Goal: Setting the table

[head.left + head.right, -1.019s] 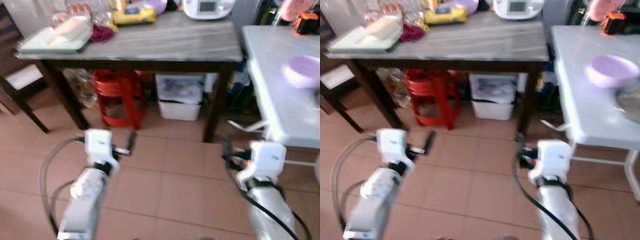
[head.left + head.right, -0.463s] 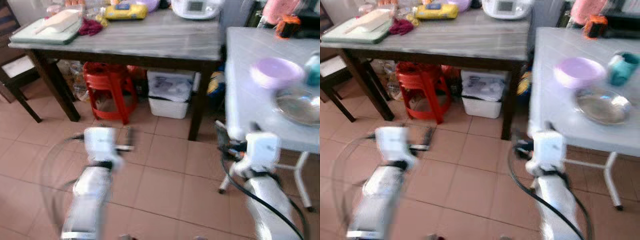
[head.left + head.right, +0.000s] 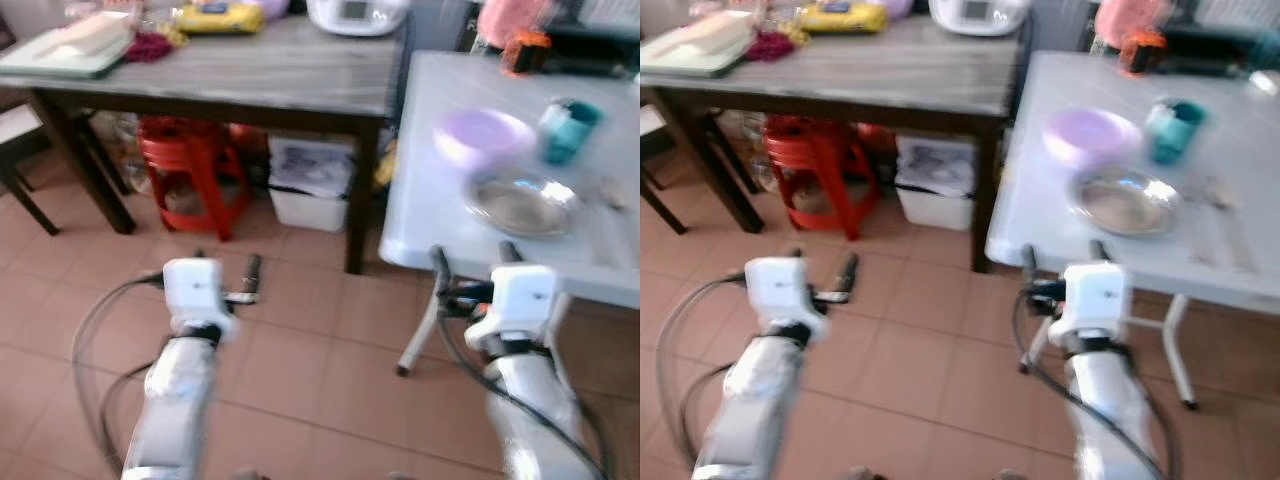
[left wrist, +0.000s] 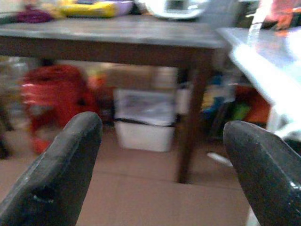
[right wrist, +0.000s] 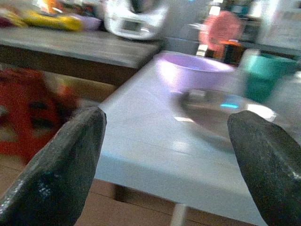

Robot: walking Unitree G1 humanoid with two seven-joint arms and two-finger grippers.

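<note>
Head views, both blurred. White table (image 3: 440, 200) on the right, carrying a purple bowl (image 3: 484, 136), a metal plate (image 3: 522, 203) just in front of the bowl, and a teal cup (image 3: 563, 130) beside the bowl on its far right. Possibly a spoon at the plate's right, too smeared to confirm. Dark wooden table (image 3: 250, 75) on the left with a white appliance (image 3: 356, 12), a yellow packet (image 3: 215, 17) and a pale tray (image 3: 55, 55) on top. Red stool (image 3: 185, 170) and white bin (image 3: 310, 185) underneath. Tiled floor (image 3: 300, 350) in the foreground.

Left gripper (image 3: 226, 279) held high above the floor, fingers spread, nothing between them. Right gripper (image 3: 472, 268) at the near edge of the white table, in front of the plate, fingers apart and empty.

Left wrist view: two black fingers (image 4: 63, 165) set wide, framing the wooden table's leg, the bin and the stool.

Right wrist view: black fingers (image 5: 61, 160) set wide, higher than the white tabletop. Bowl, plate and cup well ahead between them, not touched.
</note>
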